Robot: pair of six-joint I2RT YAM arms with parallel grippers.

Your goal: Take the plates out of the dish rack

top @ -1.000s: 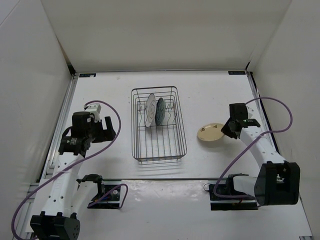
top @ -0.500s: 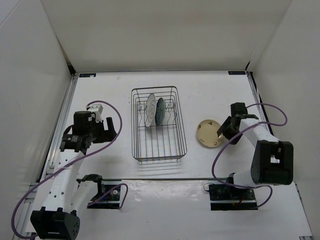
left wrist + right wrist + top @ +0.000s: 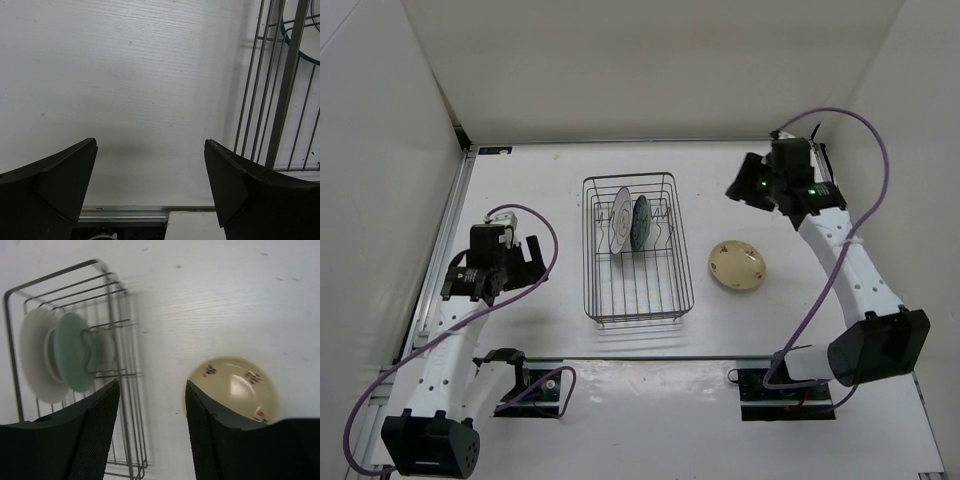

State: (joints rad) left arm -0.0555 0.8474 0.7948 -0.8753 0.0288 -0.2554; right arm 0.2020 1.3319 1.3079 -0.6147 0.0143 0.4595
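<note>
Lying flat, well apart from spread right fingers (image 3: 95, 440), cream plate (image 3: 738, 266); left fingers (image 3: 55, 180) spread.

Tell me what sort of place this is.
Probably a robot test cell, not a real kitchen: a white table boxed in by plain white walls, the left arm and right arm bolted at its near edge, and a dish rack and a cream plate as props.

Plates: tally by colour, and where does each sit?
cream-tan plate, flat on the table: 1
teal plate, upright in the dish rack: 1
white plate, upright in the dish rack: 1
Total: 3
</note>
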